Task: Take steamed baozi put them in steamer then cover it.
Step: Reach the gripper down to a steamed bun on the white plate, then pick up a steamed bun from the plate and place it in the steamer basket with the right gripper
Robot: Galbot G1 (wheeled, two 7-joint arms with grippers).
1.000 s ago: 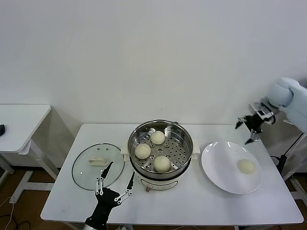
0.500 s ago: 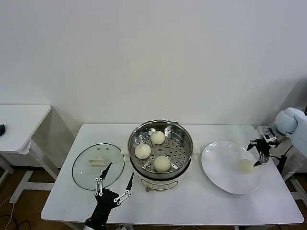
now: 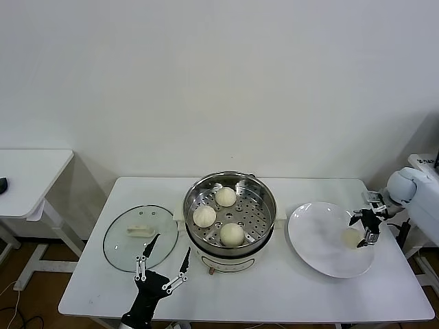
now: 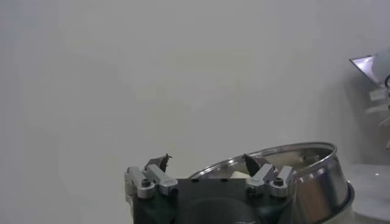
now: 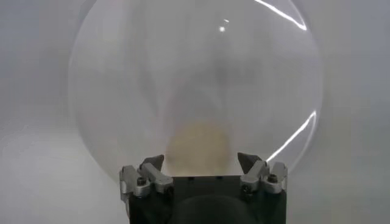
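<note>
A plain white wall backs our white counter (image 3: pixel 274 288). At its near-left edge our left gripper (image 3: pixel 163 271) waits spread beside the smooth glass cover (image 3: pixel 139 237). The shiny steamer (image 3: pixel 229 211) holds three baozi. On the glossy plate (image 3: pixel 319 243), our right gripper (image 3: pixel 365 227) straddles the last baozi (image 3: pixel 350 237), jaws spread. It looks soft and light; we judge a gentle pinch across its sides best.

White table, three things on it

The table (image 3: pixel 274 288) carries the steamer (image 3: pixel 230 214) at centre, the cover (image 3: pixel 140 237) lying flat at nine o'clock, and a white plate (image 3: pixel 322 243) at three o'clock.
</note>
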